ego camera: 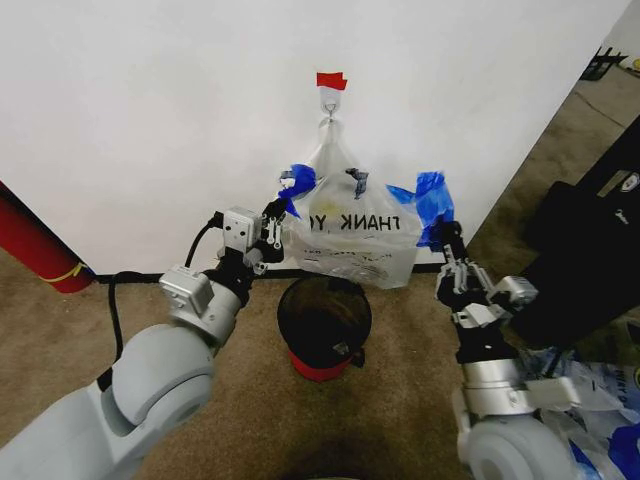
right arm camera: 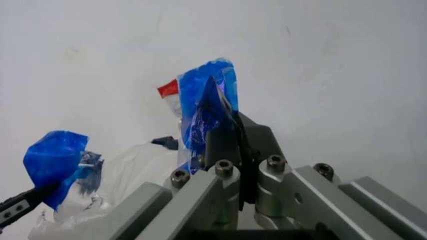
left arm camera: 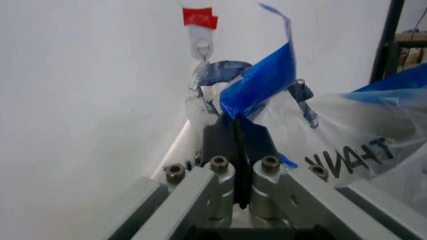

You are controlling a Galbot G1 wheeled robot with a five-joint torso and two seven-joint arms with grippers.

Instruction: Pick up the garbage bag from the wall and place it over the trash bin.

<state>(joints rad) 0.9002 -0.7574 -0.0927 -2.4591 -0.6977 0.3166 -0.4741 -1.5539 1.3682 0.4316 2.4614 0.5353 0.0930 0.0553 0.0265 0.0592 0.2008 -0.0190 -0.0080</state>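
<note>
Garbage bag (ego camera: 350, 240) hung flat against the wall (ego camera: 150, 110), its clear handles looped over a small hook (ego camera: 329, 103) under a strip of red tape (ego camera: 331, 80). It was thin, see-through plastic with reversed "THANK YOU" lettering and a blue patch at each upper corner. The left end effector (ego camera: 277, 212) was clamped on the left blue patch (left arm camera: 257, 82), fingers pressed together on the film. The right end effector (ego camera: 443, 232) was likewise pinched shut on the right blue patch (right arm camera: 203, 107). Directly below the bag, on the carpeted floor, stood the trash bin (ego camera: 325, 325), black mesh with a red base, its mouth open and just under the bag's lower edge.

Judging from this, the step in hand was freeing the bag from the hook. Doing it well would likely call for both arms to lift together and evenly, so the handles clear the hook without the thin plastic tearing or slipping from either pinch, while keeping the corners spread wide enough to span the bin's rim.
</note>
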